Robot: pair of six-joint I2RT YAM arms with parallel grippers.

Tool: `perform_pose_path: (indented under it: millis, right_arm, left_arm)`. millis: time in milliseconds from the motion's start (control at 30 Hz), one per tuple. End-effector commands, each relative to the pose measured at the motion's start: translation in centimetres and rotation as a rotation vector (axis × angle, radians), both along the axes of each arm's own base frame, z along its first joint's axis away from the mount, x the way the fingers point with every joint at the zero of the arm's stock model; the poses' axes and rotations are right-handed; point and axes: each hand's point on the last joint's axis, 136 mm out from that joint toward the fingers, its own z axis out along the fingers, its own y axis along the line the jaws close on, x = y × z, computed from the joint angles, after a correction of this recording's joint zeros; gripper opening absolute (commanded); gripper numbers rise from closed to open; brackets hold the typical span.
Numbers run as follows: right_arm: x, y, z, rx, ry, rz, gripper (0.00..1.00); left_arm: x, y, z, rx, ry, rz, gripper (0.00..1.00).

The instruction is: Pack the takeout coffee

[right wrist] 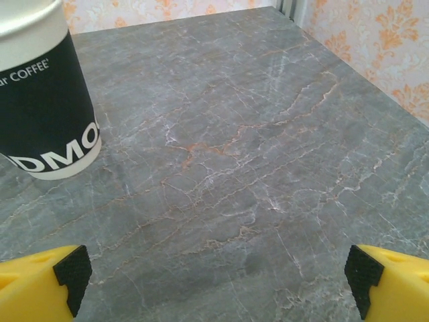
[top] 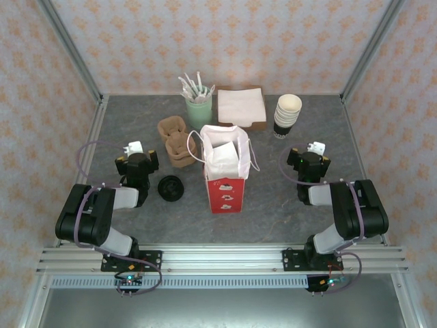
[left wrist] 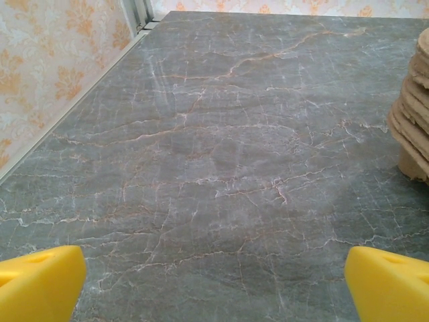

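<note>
The takeout coffee (top: 287,113) stands at the back right of the table, a dark paper cup with a cream rim and no lid; it looks like the bottom of a short stack. In the right wrist view the cup (right wrist: 45,100) is at the upper left, dark with white lettering. My right gripper (top: 313,154) sits a little nearer than the cup and to its right, open, with bare table between its yellow fingers (right wrist: 40,282). My left gripper (top: 136,156) rests at the left of the table, open over bare marble (left wrist: 214,282).
A red paper bag (top: 225,193) stands open at the centre with white paper inside. A flat black lid (top: 170,188) lies to its left. Brown cardboard cup carriers (top: 177,141), a mint cup of utensils (top: 199,109) and a box of napkins (top: 241,106) stand behind.
</note>
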Motion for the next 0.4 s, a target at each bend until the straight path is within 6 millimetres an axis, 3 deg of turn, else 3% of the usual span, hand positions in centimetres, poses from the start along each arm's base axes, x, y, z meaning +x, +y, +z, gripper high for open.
perform_pose_path:
  millis: [0,367]
  right_arm:
    - [0.72,0.35,0.98,0.010,-0.029,0.028,0.99]
    - [0.65,0.33,1.03,0.010,-0.032,0.027,0.99]
  left_arm:
    - [0.92,-0.28,1.61,0.009,-0.060,-0.010,1.00]
    - [0.88,-0.28,1.61,0.008,-0.060,-0.010,1.00]
